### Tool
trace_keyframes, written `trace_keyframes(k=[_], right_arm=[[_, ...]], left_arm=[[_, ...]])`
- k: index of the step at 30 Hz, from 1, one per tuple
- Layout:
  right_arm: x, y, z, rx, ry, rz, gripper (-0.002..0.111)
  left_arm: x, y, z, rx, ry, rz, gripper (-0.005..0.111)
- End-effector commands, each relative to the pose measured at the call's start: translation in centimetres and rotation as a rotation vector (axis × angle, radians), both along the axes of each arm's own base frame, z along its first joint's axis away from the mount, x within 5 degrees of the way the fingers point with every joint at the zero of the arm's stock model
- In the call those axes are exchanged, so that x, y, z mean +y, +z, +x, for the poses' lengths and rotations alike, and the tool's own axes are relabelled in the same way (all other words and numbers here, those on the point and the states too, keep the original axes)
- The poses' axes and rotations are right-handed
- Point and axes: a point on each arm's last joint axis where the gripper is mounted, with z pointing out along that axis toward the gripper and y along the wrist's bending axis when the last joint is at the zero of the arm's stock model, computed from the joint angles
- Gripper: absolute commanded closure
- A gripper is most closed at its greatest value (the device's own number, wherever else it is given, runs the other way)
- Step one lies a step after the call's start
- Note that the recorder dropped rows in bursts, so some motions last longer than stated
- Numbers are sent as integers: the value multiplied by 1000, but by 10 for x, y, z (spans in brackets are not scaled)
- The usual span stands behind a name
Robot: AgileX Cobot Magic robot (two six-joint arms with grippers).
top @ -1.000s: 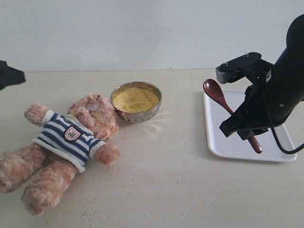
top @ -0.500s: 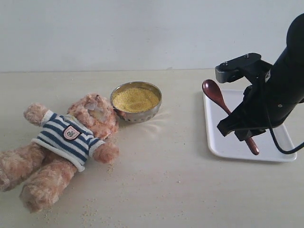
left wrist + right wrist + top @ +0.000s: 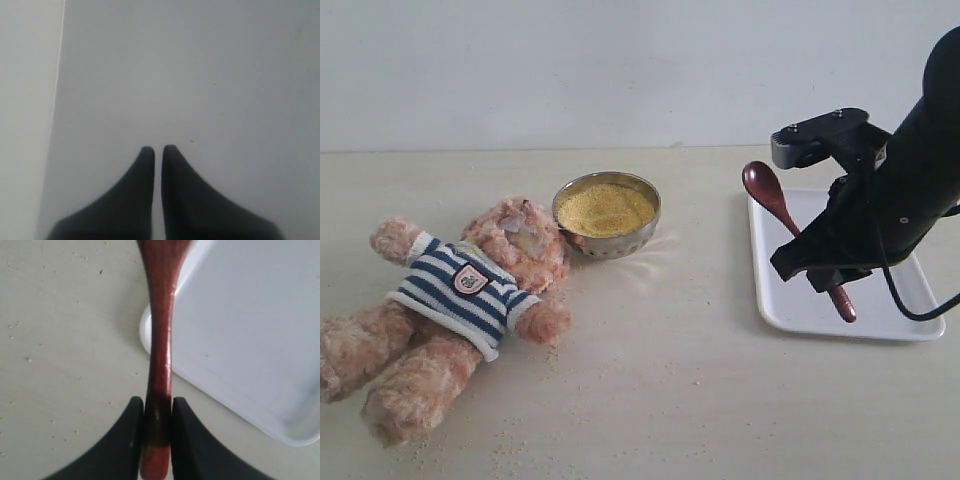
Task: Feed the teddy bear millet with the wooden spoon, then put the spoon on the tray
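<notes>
The wooden spoon (image 3: pixel 761 184) is hanging tilted over an edge of the tray (image 3: pixel 790 305), its handle clamped in our right pincer (image 3: pixel 157 404) (left pincer (image 3: pixel 158 150) closed, empty). We are judging the placing next: setting the spoon down on the tray.

Nearly where they were: wooden spoon (image 3: pixel 775 205), right end effector (image 3: pixel 157 414).

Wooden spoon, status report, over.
Right claw shut on wooden spoon handle. Spoon tilted over tray edge, not set down. Left claw shut, empty. Nothing seen blocking tray.
</notes>
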Motion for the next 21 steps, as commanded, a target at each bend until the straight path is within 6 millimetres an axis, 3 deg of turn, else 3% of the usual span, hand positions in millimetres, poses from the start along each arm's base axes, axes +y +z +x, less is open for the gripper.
trace_keyframes(k=[1,5,7,12,15,21], right_arm=[[-1,5,0,-16,6,6,108],[-1,5,-1,-14,6,5,108],[0,5,0,-22,3,12,108],[0,5,0,-27,5,12,108],[0,5,0,-30,29,4,108],[0,5,0,-25,26,13,108]], left_arm=[[-5,-22,-26,-71,-111,-183,102],[-12,-23,-75,-257,-79,-79,102],[-15,-26,-84,-235,-3,56,102],[-13,-44,-71,-10,67,157,102],[-13,-45,-68,6,95,238,102],[-11,-48,-67,3,-96,194,102]])
